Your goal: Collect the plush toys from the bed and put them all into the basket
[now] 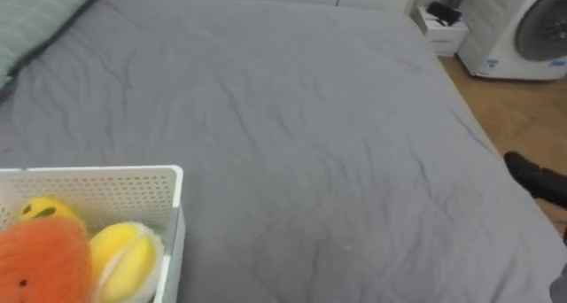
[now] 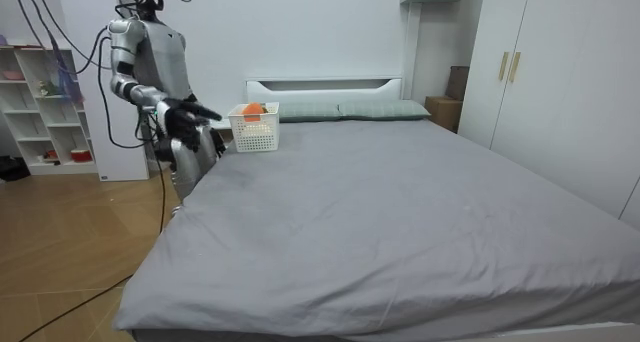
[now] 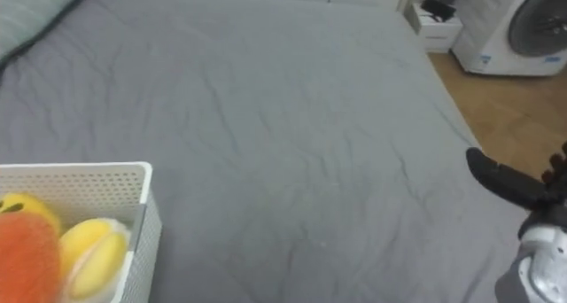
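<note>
Checking bed edges, pillow side before stopping; toys sit in basket. Right hand spread, empty, by bed edge; avoid knocking basket.

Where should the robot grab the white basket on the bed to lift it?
Probably the basket's top rim on its right wall, reached from the right and above by the open right hand. That edge is a flat lip with bare bed beside it; toys fill the inside.
</note>
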Motion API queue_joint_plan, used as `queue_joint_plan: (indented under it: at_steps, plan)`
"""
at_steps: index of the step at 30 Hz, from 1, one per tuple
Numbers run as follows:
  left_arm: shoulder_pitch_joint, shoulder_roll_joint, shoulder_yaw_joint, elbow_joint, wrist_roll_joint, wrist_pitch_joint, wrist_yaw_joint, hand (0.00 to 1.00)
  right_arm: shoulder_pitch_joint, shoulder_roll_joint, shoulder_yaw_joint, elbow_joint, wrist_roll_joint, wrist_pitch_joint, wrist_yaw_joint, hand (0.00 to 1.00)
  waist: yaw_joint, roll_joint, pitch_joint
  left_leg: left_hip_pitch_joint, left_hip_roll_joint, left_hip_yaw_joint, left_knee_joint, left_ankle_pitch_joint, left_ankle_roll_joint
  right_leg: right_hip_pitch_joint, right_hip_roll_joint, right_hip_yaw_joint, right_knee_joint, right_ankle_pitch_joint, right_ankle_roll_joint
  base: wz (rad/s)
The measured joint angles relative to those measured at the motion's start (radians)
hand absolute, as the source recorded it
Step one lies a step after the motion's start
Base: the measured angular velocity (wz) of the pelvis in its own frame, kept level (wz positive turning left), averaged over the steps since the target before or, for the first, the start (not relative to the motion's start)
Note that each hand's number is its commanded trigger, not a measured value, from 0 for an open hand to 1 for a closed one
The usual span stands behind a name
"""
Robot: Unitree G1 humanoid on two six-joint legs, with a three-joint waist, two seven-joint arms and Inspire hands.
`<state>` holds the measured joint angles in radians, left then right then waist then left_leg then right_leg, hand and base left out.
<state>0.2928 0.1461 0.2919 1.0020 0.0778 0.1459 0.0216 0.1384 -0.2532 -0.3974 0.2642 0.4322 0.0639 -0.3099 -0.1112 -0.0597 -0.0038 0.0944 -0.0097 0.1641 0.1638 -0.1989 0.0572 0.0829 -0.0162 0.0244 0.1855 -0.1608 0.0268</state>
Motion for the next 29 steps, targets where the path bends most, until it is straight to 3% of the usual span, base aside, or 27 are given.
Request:
queue_joint_plan:
  at_steps: [6, 14, 19, 22, 25, 29]
  plan:
    - [0.005, -0.001, -0.003, 0.022, -0.069, 0.000, 0.018, 0.00, 0.045, 0.017, -0.020, 0.331, 0.076, 0.001, -0.014, 0.00, -0.028, 0.002, 0.0065, 0.004, 0.009, 0.020, -0.001, -0.007, -0.005, -0.004, 0.007, 0.002, 0.000, 0.000, -0.001, -0.10]
    - [0.011, -0.001, -0.003, 0.026, -0.067, 0.000, 0.028, 0.00, 0.112, 0.034, -0.027, 0.656, 0.091, -0.002, -0.002, 0.00, -0.024, 0.001, 0.0047, 0.008, 0.011, 0.027, 0.000, -0.009, -0.010, -0.012, 0.009, 0.005, 0.000, -0.011, -0.016, -0.03]
    - [0.018, 0.000, 0.002, 0.042, -0.044, -0.003, 0.032, 0.00, 0.117, 0.045, -0.027, 0.884, -0.004, 0.003, 0.052, 0.00, -0.018, 0.002, 0.0045, 0.010, 0.012, 0.024, -0.001, -0.010, -0.011, -0.010, 0.009, 0.005, 0.000, -0.014, -0.019, 0.00]
    - [0.019, 0.005, 0.002, 0.058, -0.030, -0.003, 0.031, 0.00, 0.116, 0.043, 0.012, 0.990, -0.111, 0.035, 0.124, 0.00, -0.008, 0.004, 0.0042, 0.019, 0.012, 0.025, -0.004, -0.012, -0.014, -0.007, 0.010, 0.004, 0.002, -0.018, -0.023, -0.05]
    - [0.003, 0.006, -0.005, 0.074, -0.019, 0.006, 0.029, 0.00, 0.119, 0.047, 0.120, 1.071, -0.247, 0.088, 0.206, 0.00, 0.020, 0.007, 0.0019, 0.023, 0.013, 0.025, -0.002, -0.014, -0.016, -0.007, 0.011, 0.002, 0.002, -0.017, -0.023, -0.03]
    - [0.004, -0.004, -0.042, 0.078, -0.026, 0.024, 0.029, 0.00, 0.112, 0.076, 0.211, 1.101, -0.351, 0.138, 0.291, 0.00, 0.042, 0.012, 0.0019, 0.039, 0.014, 0.023, 0.000, -0.014, -0.016, 0.012, 0.010, -0.005, -0.003, -0.017, -0.024, 0.05]
